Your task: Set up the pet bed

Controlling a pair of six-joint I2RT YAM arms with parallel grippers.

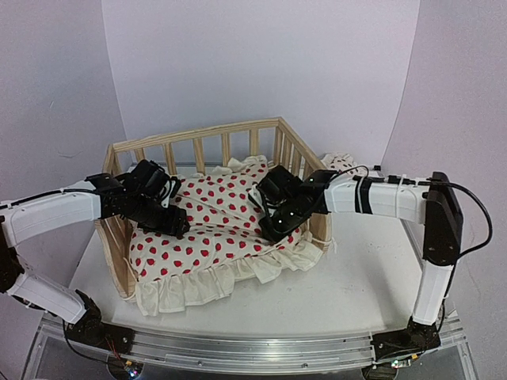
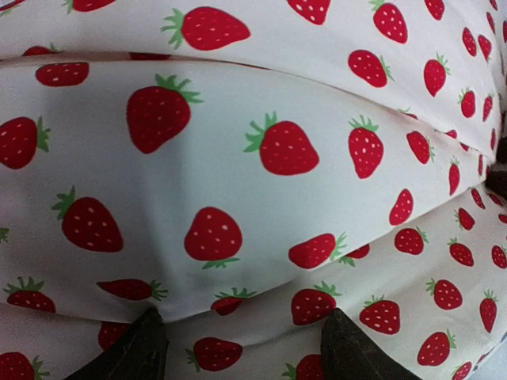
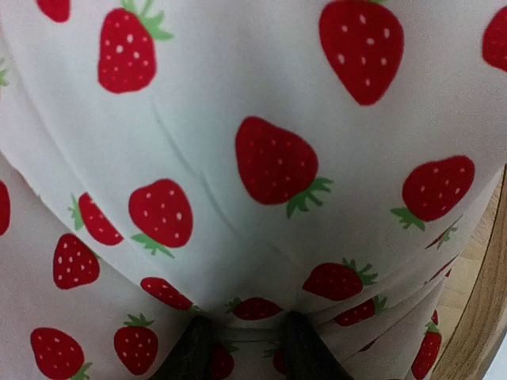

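The pet bed (image 1: pixel 198 133), a light wooden frame with slatted rails, stands on the table with its open side toward me. Its strawberry-print cushion (image 1: pixel 222 206) lies inside, and the ruffle spills over the front. My left gripper (image 1: pixel 176 226) rests on the cushion's left part. In the left wrist view it (image 2: pixel 242 348) is open, fingers wide apart on the fabric (image 2: pixel 238 158). My right gripper (image 1: pixel 273 231) is at the cushion's right part. In the right wrist view its jaws (image 3: pixel 247 348) stand narrow, with a puckered fold of cushion (image 3: pixel 261 95) between them, next to the wooden rail (image 3: pixel 483 317).
A small white ruffled piece (image 1: pixel 339 161) peeks out behind the bed's right rear corner. The white tabletop (image 1: pixel 364 277) extends to the right of the bed and ends in a metal front rail (image 1: pixel 261 348). Pale walls close the back and sides.
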